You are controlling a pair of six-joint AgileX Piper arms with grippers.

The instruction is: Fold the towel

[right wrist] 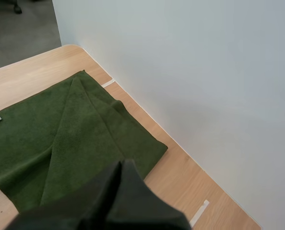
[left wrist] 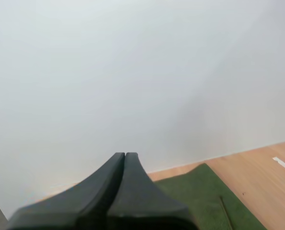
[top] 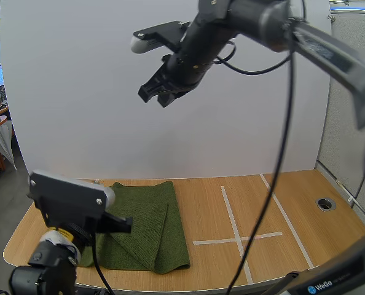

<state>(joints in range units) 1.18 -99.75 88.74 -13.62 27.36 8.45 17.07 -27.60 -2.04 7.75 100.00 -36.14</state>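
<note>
Two arms, neither holding anything. In the high view the right gripper (top: pixel 159 95) hangs well above the table (top: pixel 293 209), probably to leave the cloth in plain sight; the left gripper (top: pixel 121 224) hovers above the left part of the towel (top: pixel 155 230); the towel lies doubled on the table's left part, with bare wood and white tape lines (top: pixel 238 239) to its right as open room. In the left wrist view the fingers lie pressed together, empty; the towel's far corner is just beyond. In the right wrist view the fingers are likewise together, empty, high over the creased towel; its far edge runs near the table's back rim.
</note>
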